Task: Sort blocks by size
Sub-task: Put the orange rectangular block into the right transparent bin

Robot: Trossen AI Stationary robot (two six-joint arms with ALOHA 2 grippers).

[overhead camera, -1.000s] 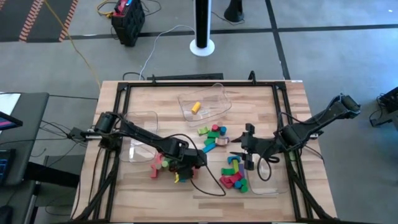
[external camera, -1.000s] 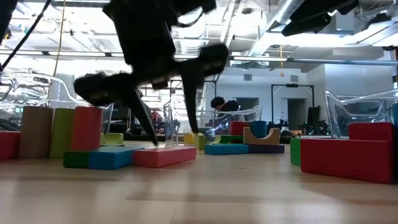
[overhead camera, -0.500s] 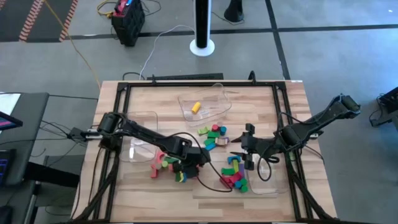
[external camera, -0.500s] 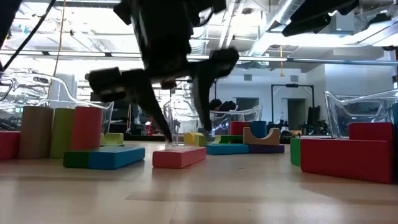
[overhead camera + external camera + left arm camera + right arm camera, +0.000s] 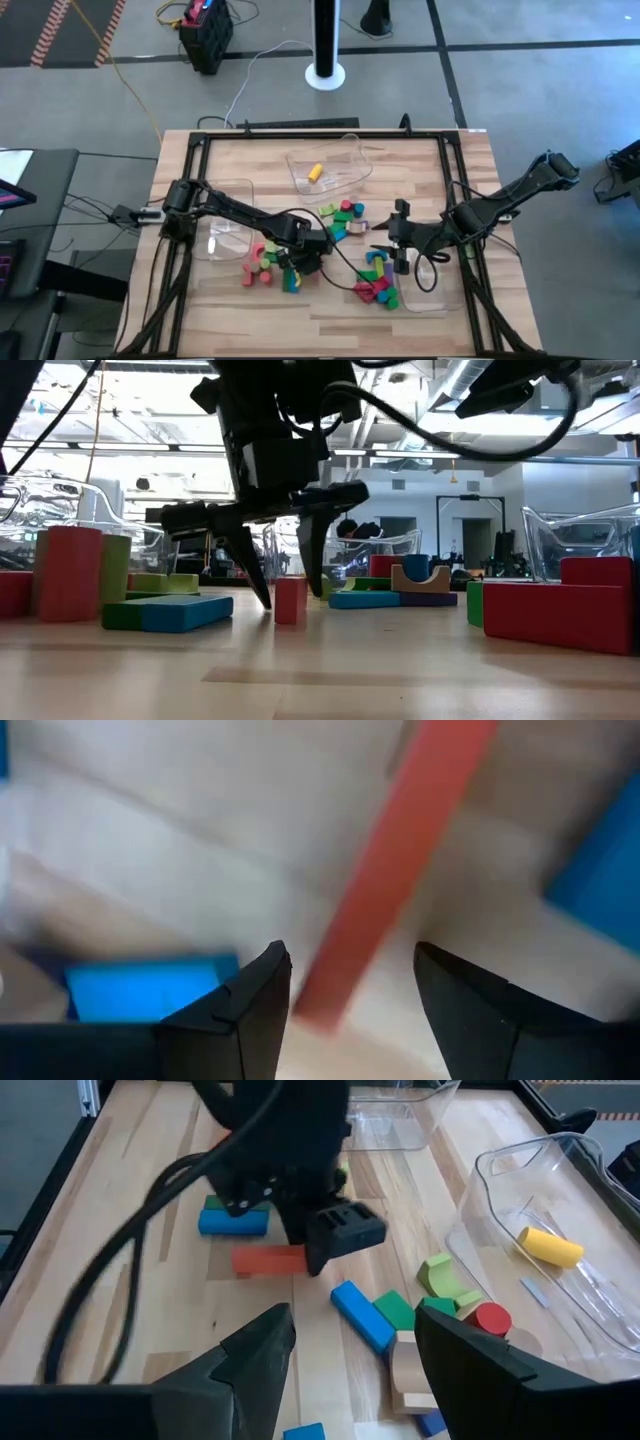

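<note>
— Where is the left gripper [image 5: 285, 585] working?

— Low over the table [image 5: 420, 170], near the middle. Its fingers are standing spread, one on each side of a flat red bar [image 5: 290, 601] lying on the wood.

— And the right gripper [image 5: 398, 250]?

— Waiting open beside the other blocks [image 5: 377, 278], just in front of it.

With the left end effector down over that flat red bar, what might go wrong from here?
1. The left end effector straddles the flat red wooden bar with open fingers; the bar looks askew between them in the left wrist view, so closing may twist it rather than grip it.
2. The blue rectangular block and green block lie close behind; the arm's loose black cable could drag them.
</note>
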